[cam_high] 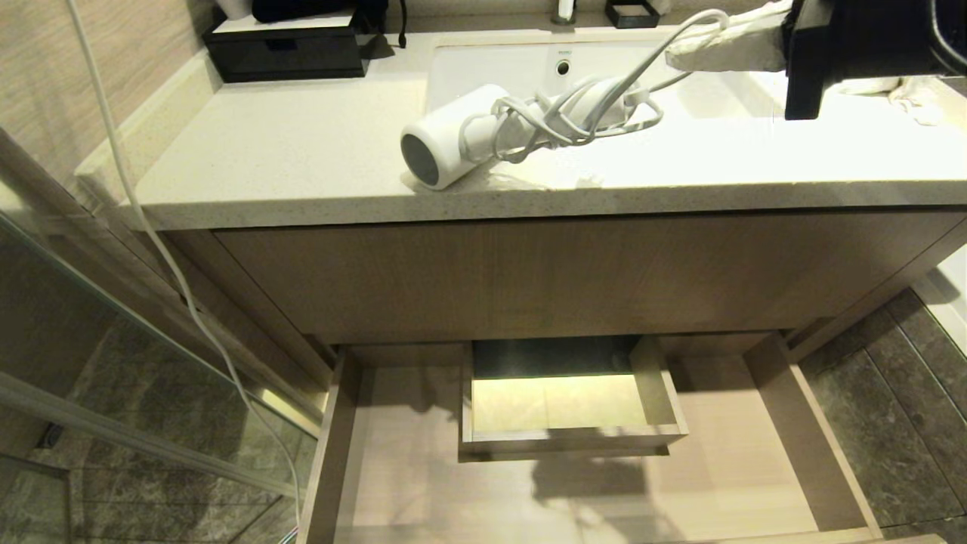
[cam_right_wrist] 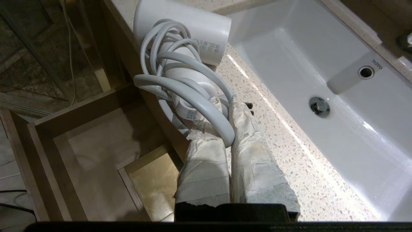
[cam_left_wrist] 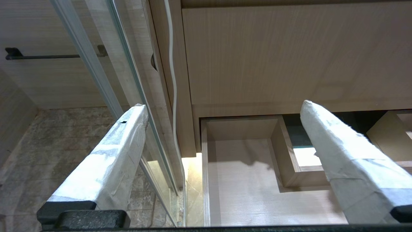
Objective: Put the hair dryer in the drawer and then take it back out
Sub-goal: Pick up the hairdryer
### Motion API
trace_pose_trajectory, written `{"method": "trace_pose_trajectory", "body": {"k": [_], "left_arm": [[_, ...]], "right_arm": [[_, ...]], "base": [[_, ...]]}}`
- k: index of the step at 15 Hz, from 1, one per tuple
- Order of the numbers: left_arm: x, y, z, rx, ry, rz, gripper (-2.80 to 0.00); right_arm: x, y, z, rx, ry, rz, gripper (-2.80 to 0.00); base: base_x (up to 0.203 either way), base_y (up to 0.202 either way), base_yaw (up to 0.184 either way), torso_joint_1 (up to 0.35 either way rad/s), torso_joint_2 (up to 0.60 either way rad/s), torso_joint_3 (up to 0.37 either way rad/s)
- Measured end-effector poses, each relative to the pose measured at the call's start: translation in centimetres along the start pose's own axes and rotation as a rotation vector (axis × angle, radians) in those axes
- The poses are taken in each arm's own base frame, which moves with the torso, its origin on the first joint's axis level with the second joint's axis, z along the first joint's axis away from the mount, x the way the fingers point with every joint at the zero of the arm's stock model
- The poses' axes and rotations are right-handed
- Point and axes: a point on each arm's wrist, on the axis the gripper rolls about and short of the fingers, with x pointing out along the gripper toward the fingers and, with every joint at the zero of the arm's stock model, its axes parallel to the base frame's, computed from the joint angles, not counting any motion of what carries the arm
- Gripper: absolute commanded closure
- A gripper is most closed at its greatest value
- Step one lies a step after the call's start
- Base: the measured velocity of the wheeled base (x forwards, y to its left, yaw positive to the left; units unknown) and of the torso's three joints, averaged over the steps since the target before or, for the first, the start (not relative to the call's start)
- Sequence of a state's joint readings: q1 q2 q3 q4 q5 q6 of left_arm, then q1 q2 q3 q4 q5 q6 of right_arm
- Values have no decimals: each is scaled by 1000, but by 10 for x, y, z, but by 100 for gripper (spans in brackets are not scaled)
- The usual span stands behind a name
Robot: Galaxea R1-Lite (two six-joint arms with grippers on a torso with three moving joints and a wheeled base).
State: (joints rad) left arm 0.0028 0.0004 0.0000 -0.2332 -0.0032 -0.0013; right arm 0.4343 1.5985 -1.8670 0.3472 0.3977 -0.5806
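Note:
The white hair dryer [cam_high: 446, 147] is at the front edge of the countertop [cam_high: 287, 159], its dark round mouth facing front-left and its cord wound round the handle. Whether the barrel touches the counter I cannot tell. My right gripper [cam_high: 676, 51] reaches in from the upper right, shut on a loop of the cord [cam_right_wrist: 206, 109]; in the right wrist view the right gripper [cam_right_wrist: 225, 104] sits just behind the hair dryer's [cam_right_wrist: 193, 29] handle. Below, the drawer [cam_high: 332, 453] stands pulled open, nothing inside. My left gripper [cam_left_wrist: 225, 106] hangs open near the drawer's [cam_left_wrist: 244, 193] left side.
A white sink [cam_high: 521, 68] lies behind the dryer. A black box [cam_high: 287, 45] sits at the counter's back left, a white towel [cam_high: 914, 94] at the right. A glass door [cam_high: 113, 340] and a hanging white cable [cam_high: 151, 227] stand left of the vanity panel [cam_high: 529, 272].

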Motion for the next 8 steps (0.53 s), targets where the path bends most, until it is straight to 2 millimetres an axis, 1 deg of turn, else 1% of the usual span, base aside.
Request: {"method": "trace_pose_trajectory", "body": {"k": [5,8], "left_arm": [[0,0,0,0,0,0,-280],[0,0,0,0,0,0,-280]], "right_arm": [[-27,5,16,-11,-26,0,0],[-44,14,24,-8,-27,23,0]], "base": [[0,0,0,0,0,0],[0,0,0,0,0,0]]}}
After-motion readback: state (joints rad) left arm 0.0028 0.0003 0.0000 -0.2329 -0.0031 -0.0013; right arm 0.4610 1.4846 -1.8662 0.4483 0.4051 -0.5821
